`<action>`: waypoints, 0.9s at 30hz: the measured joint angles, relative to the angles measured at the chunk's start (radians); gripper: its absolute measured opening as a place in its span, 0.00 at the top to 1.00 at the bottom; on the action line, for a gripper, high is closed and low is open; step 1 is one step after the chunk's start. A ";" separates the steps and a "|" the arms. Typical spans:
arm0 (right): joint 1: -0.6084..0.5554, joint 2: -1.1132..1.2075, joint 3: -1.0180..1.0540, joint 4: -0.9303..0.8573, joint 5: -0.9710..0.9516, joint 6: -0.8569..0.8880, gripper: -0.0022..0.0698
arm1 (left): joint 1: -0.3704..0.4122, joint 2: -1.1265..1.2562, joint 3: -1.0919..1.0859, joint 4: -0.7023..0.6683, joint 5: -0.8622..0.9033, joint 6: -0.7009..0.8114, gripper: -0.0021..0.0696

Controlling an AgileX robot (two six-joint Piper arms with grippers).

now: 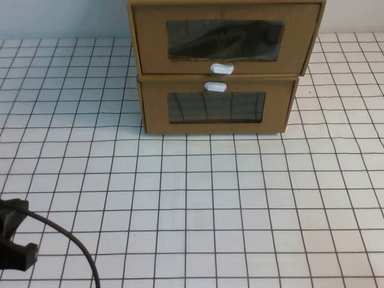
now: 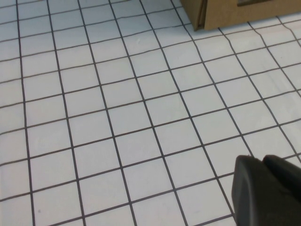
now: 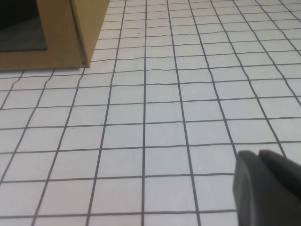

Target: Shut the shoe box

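The shoe box [image 1: 225, 39] is the upper of two stacked brown cardboard boxes at the back of the table, and its white pull tab [image 1: 221, 68] sits just below its window. Its drawer front overhangs the box beneath a little. My left gripper [image 2: 261, 160] is shut on nothing, low over the tiles at the near left [image 1: 12, 240], far from the boxes. My right gripper [image 3: 257, 154] is also shut and empty, hovering over bare tiles. It lies outside the high view.
The lower cardboard box [image 1: 217, 108] carries its white tab [image 1: 215, 87] above its window. One of its corners shows in the left wrist view [image 2: 221, 12] and another in the right wrist view [image 3: 42, 33]. White gridded tabletop [image 1: 198, 204] stretches in front. A black cable [image 1: 72, 240] trails from the left arm.
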 joint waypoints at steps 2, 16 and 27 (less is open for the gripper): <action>0.000 0.000 0.000 0.000 0.000 0.000 0.99 | 0.000 0.000 0.000 0.000 0.000 0.000 0.97; -0.004 0.000 0.000 0.000 0.000 0.000 0.99 | -0.013 -0.230 0.305 0.231 -0.476 -0.178 0.97; -0.004 0.000 0.000 0.000 0.000 0.000 0.99 | 0.048 -0.554 0.496 0.328 -0.480 -0.384 0.97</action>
